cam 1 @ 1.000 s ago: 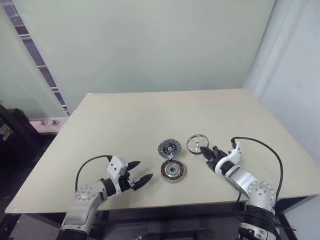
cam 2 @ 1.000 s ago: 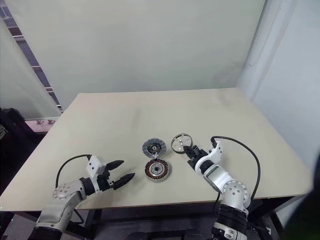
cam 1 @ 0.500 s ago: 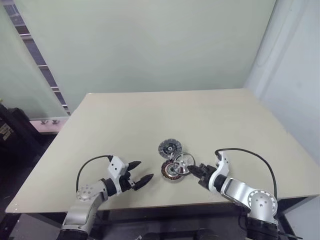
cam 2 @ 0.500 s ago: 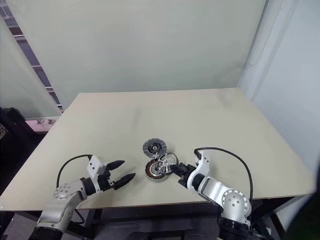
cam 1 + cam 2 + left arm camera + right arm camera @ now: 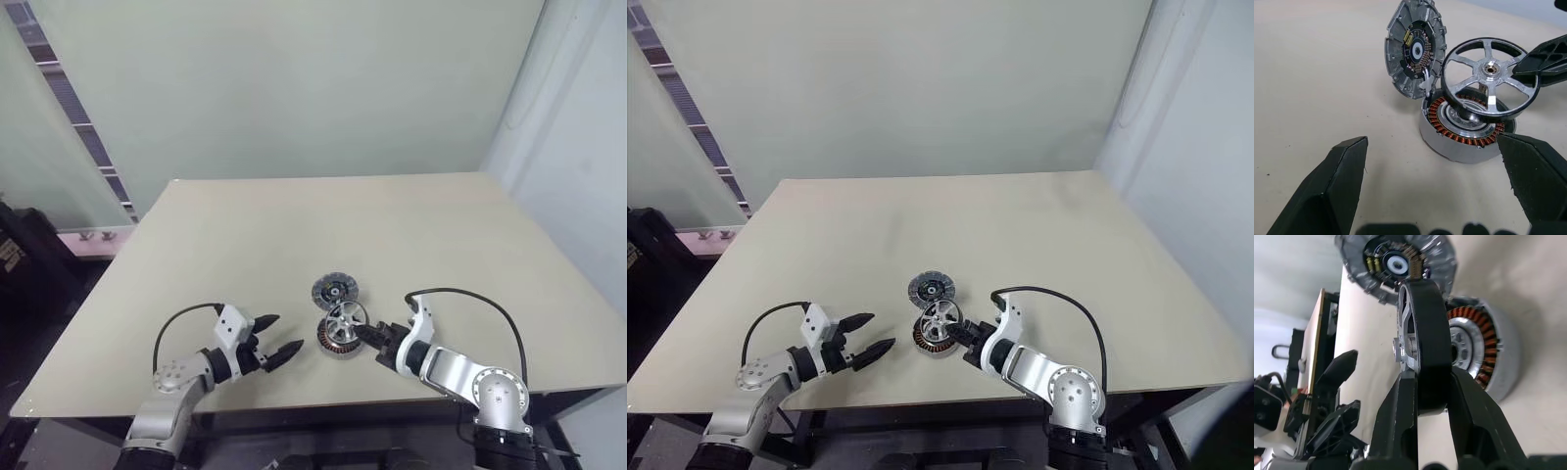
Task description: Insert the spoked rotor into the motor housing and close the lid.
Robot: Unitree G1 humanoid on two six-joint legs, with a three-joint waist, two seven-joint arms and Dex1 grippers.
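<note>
The spoked rotor (image 5: 1490, 79), pinched by the right hand (image 5: 375, 338), has been carried over the motor housing (image 5: 1465, 131) (left hand (image 5: 276, 338) gaping, empty); seating comes next.

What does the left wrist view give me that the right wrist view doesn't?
Left wrist only: the rotor face-on, tilted above the housing, not seated; the left end effector open. Right wrist only: the rotor's rim pinched in the right end effector, seen edge-on. Both: copper windings and the lid standing open on the table.
</note>
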